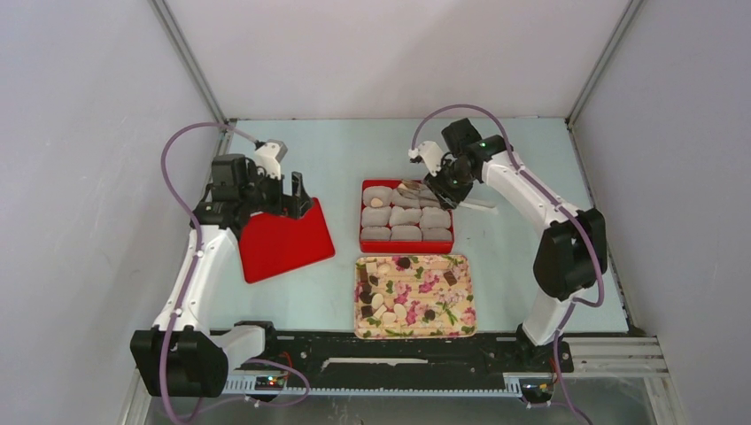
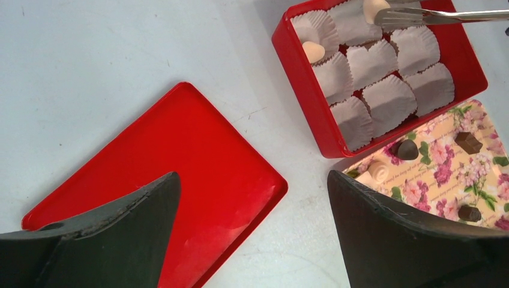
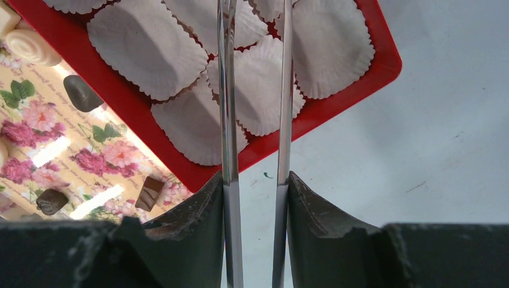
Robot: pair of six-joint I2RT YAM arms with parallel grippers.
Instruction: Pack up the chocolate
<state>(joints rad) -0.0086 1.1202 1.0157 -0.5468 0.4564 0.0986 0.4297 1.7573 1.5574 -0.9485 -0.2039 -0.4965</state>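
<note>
The chocolate, several cream and dark pieces (image 1: 403, 263), lies on a floral tray (image 1: 460, 332). A red box (image 1: 407, 246) behind it holds grey paper cups (image 3: 147, 48). One cup holds a cream piece (image 2: 313, 51). My right gripper (image 1: 447, 186) (image 3: 255, 177) is shut on metal tongs (image 3: 227, 90) that reach over the box. In the left wrist view the tongs (image 2: 444, 16) end at a second cream piece (image 2: 372, 7) in a back cup. I cannot tell if they pinch it. My left gripper (image 1: 297, 197) (image 2: 252, 177) is open and empty above the red lid (image 2: 180, 162).
The red lid (image 1: 283, 239) lies flat, left of the box. The tray (image 2: 438, 156) carries dark pieces (image 2: 406, 149) and several cream ones (image 2: 379, 170). Grey walls enclose the table on the left, back and right.
</note>
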